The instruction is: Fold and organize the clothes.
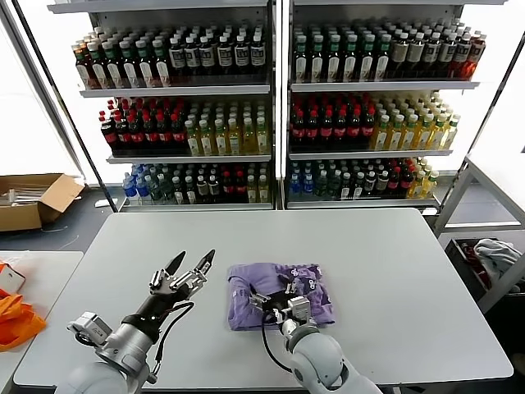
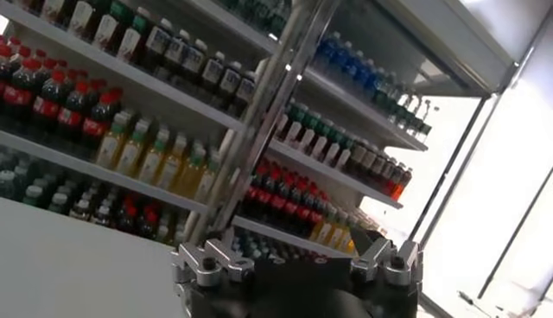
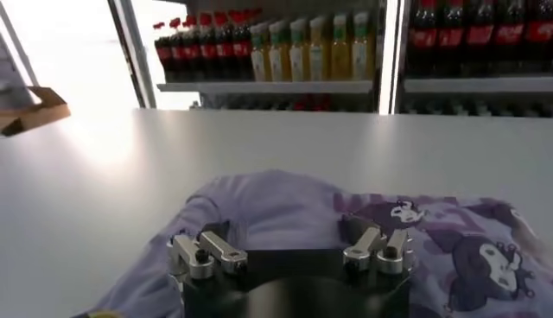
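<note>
The right gripper [image 1: 279, 302] is held spread over the middle of the lavender T-shirt [image 1: 283, 283], which lies folded at mid-bench. The left gripper [image 1: 190, 267] is raised beside it, likewise spread, holding nothing. The shirt is already folded; the right gripper only has to leave it and draw back. The grey bench [image 1: 394, 271] is smooth; beyond it, stocked drink shelves [image 1: 279, 107] are seen

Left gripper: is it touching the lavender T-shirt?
No. In the head view the left gripper hangs open above bare table, apart from the lavender T-shirt lying beside it.
</note>
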`<state>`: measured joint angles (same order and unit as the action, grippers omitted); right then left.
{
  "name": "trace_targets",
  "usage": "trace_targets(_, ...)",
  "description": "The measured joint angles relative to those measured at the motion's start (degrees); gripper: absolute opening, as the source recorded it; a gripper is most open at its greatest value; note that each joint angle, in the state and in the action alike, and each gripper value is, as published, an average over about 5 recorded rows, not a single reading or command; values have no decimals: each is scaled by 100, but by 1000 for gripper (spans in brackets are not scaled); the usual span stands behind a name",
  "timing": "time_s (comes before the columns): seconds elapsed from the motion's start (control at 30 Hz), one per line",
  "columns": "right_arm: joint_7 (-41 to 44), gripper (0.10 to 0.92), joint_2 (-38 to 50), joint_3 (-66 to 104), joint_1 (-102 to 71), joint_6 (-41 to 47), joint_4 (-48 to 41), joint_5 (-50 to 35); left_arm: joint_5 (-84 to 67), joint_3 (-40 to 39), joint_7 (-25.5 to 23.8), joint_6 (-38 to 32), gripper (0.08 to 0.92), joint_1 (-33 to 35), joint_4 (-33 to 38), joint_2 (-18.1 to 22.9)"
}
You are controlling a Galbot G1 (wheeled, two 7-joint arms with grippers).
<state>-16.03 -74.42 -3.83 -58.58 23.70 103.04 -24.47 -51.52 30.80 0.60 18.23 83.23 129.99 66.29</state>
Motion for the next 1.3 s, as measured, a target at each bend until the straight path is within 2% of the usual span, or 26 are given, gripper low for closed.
trace_targets(0.5,503,823,312,1601,-1289,-867,1860,181,35,193,-81,-6,823,76,70,-19)
trace_targets(0.93,1302,823,174,3555,-2956,-1910,2127,375,685,678,-404,11,823,321,36,226)
trace_targets(1.3,1583,823,112,4087,-3476,-2183,2234,393,1608,1221,-818,41,823,574,23,621)
